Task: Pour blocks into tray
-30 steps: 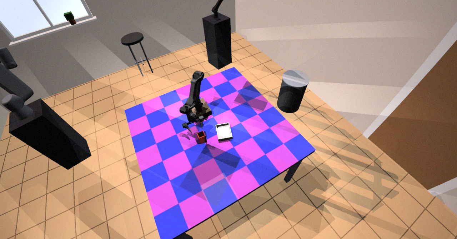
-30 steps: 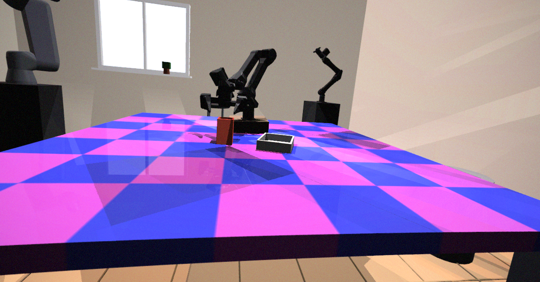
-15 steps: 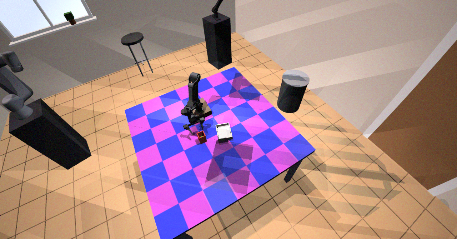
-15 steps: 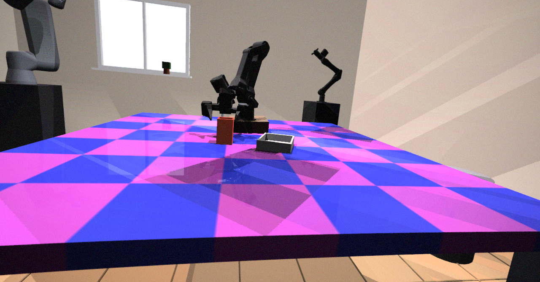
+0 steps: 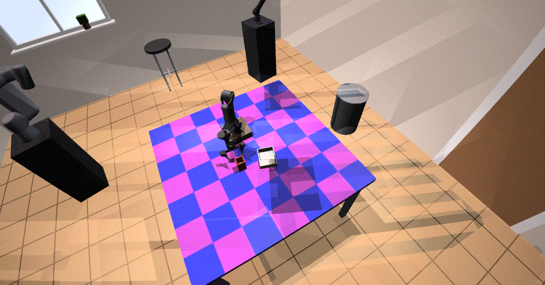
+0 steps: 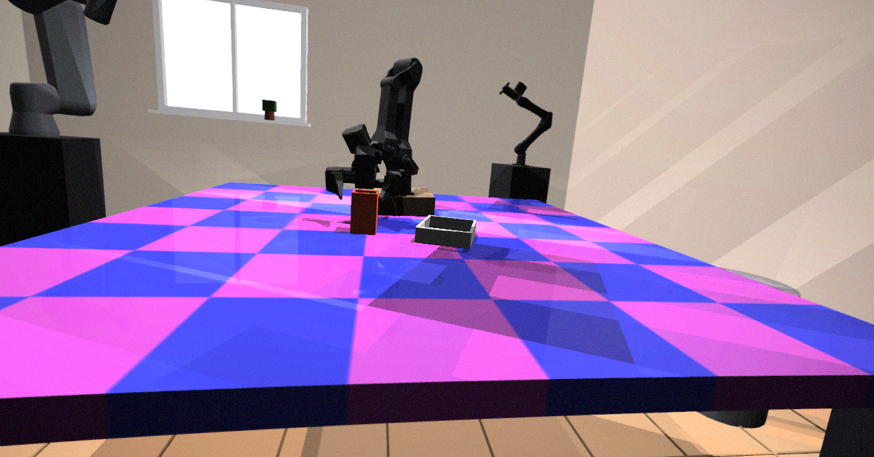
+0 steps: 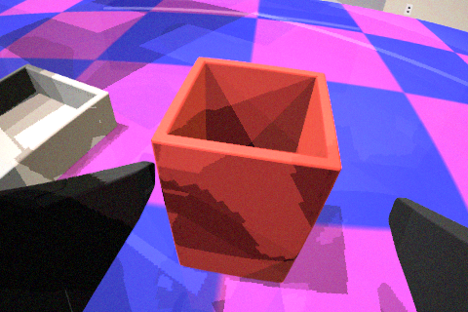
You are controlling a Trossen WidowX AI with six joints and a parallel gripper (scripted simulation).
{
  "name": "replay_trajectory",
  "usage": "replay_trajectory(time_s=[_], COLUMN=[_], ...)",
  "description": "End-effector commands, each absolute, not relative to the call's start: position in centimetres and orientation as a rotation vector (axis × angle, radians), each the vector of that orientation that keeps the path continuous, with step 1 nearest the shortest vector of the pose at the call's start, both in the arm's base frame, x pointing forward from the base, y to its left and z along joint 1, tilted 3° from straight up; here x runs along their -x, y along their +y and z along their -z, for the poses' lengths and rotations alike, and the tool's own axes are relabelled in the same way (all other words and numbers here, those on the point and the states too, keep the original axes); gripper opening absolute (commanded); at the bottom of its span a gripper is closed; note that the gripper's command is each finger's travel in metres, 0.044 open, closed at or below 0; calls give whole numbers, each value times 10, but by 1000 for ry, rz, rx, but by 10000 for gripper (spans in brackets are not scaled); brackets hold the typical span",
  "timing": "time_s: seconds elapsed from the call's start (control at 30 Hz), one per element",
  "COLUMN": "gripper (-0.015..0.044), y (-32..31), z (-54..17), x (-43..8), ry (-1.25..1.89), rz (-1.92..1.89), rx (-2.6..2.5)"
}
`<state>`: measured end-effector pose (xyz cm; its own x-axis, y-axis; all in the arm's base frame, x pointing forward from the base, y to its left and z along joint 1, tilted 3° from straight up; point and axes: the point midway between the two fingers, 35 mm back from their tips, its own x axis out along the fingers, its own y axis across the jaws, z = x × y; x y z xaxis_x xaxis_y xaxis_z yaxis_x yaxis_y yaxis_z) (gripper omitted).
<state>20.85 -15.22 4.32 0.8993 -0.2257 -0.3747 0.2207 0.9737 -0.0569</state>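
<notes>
Open claw low before the upright red cup

From where I stand, the black arm (image 5: pixel 228 111) (image 6: pixel 394 111) is bent down toward the checkered table (image 5: pixel 198 268) (image 6: pixel 244 344) (image 7: pixel 429 156), and its claw (image 5: pixel 236 157) (image 6: pixel 362 196) (image 7: pixel 275 193) is spread wide, with nothing gripped. The red cup (image 5: pixel 240 164) (image 6: pixel 364 212) (image 7: pixel 239 205) stands upright on the tabletop, just ahead of the fingertips on the side away from the arm's base.

It isn't squarely centred on the claw, mind you. Looking out from the wrist, the cup sits over toward the left finger (image 7: pixel 117 195), its wall right by that fingertip, while a wider gap lies between it and the right finger (image 7: pixel 434 249). Whether the left fingertip touches the cup, I can't tell.

The cup's square mouth faces up. From above the inside just looks dark; from the wrist, the walls and shadow hide the bottom, so I can't count any blocks.

The shallow pale tray (image 5: pixel 267 166) (image 6: pixel 443 238) (image 7: pixel 73 141) rests on the table to the claw's left, near the cup but apart from it.
</notes>
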Motion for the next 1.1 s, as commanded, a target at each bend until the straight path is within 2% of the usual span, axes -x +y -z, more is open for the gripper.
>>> replay_trajectory(time_s=[0.0, 1.07], gripper=[440, 440], y=[-154, -164], z=[-40, -21], x=[-215, -259], ry=[387, 383], rz=[235, 235], rx=[11, 12])
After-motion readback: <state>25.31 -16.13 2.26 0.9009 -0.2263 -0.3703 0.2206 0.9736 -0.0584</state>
